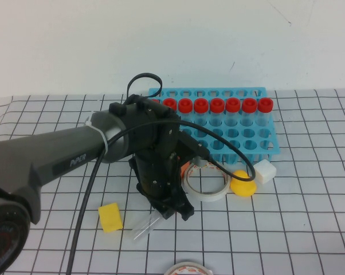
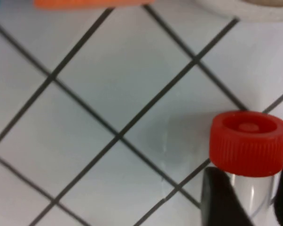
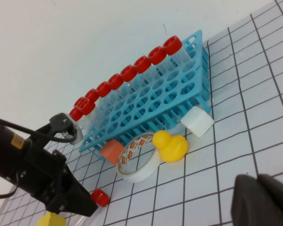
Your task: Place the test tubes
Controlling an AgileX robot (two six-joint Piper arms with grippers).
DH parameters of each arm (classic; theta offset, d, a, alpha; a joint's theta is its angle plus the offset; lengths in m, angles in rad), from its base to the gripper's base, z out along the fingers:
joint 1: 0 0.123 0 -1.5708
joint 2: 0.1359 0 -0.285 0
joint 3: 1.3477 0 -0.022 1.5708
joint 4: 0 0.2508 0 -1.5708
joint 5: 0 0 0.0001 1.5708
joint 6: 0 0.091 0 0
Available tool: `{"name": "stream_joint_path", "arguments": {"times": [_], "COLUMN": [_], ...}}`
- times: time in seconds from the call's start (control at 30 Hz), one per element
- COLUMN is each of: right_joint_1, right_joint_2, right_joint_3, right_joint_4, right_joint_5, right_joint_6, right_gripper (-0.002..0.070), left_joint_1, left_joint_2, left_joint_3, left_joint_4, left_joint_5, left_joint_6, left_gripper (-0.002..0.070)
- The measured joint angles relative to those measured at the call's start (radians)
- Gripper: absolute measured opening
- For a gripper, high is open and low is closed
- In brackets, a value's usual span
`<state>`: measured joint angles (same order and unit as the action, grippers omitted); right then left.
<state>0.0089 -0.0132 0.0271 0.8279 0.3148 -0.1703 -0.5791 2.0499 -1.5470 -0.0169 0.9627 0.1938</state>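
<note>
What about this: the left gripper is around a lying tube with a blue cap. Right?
No, the cap is red: see the left wrist view. The left gripper is around the tube. The right gripper, shut, is away from the rack.

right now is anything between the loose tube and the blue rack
Yes: the tape roll and an orange block lie between the test tube under the left end effector and the rack. Right end effector is parked aside, shut.

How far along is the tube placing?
Done: red-capped tubes line the back row of the blue rack. In hand: the left gripper is down over a loose test tube lying on the table. Left: racking it. The right gripper sits shut, off to the right.
</note>
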Motion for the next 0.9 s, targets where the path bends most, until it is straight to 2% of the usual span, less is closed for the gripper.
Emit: {"name": "stream_joint_path", "arguments": {"times": [0.07, 0.23, 0.3, 0.5, 0.9], "right_joint_1": [0.0, 0.0, 0.0, 0.0, 0.0], "right_joint_2": [0.0, 0.0, 0.0, 0.0, 0.0], "right_joint_3": [0.0, 0.0, 0.0, 0.0, 0.0], "right_joint_4": [0.0, 0.0, 0.0, 0.0, 0.0], "right_joint_5": [0.0, 0.0, 0.0, 0.0, 0.0], "right_joint_6": [0.0, -0.002, -0.002, -0.003, -0.015], "right_gripper": [-0.0001, -0.0001, -0.0001, -0.0001, -0.0001], "left_joint_1": [0.0, -0.002, -0.002, -0.002, 0.017], "left_joint_2": [0.0, 0.0, 0.0, -0.006, -0.125], "left_joint_3": [0.0, 0.0, 0.0, 0.0, 0.036], "left_joint_4": [-0.019, -0.055, -0.055, -0.055, -0.05], "left_joint_5": [-0.002, -0.006, 0.012, 0.115, 0.187], "left_joint_6": [0.045, 0.115, 0.126, 0.188, 0.211], "left_gripper": [0.0281, 0.0498, 0.0531, 0.0518, 0.0473]}}
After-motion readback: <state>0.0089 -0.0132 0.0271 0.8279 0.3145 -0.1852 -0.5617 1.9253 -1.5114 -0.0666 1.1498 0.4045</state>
